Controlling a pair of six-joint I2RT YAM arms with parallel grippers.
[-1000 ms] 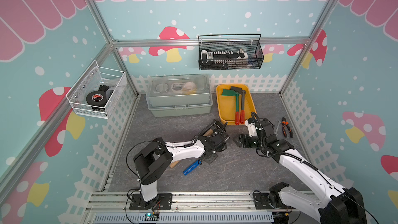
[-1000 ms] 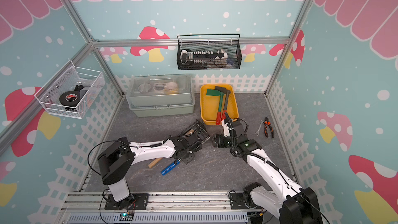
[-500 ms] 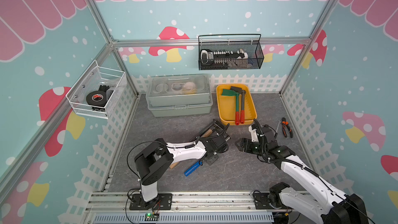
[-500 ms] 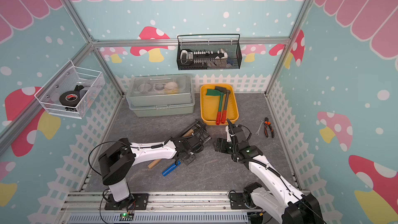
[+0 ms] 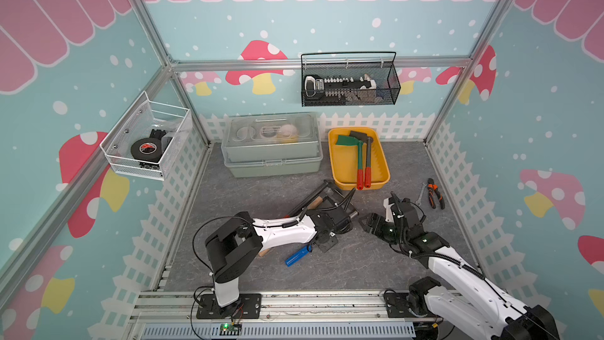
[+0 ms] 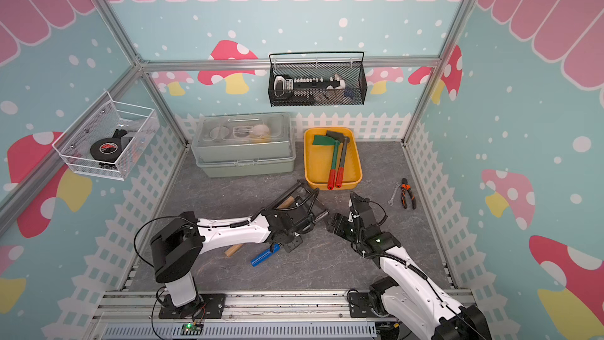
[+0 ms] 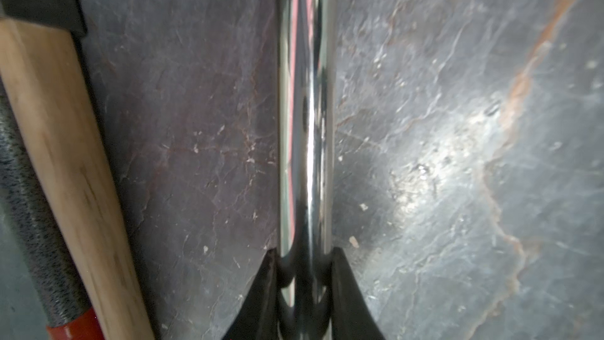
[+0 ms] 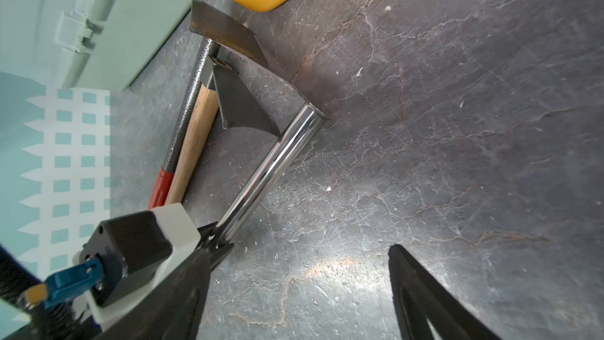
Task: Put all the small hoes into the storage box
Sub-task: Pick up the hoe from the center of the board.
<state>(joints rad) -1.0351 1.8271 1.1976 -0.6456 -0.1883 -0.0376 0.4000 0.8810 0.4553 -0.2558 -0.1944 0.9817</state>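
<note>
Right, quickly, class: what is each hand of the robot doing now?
Left hand: closed on the shiny metal handle.
Right hand: open, holding nothing.

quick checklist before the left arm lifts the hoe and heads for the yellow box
1. Grip: left gripper shut on the hoe handle: ok.
2. Snags: hoe free of the wooden handle beside it: cannot tell, they lie close.
3. Access: box open on top, no lid: ok.
4. Room: bare floor in the box beside the two tools inside: ok.
5. Path: right gripper out of the way: not ok, open and empty but close beside the left gripper.
</note>
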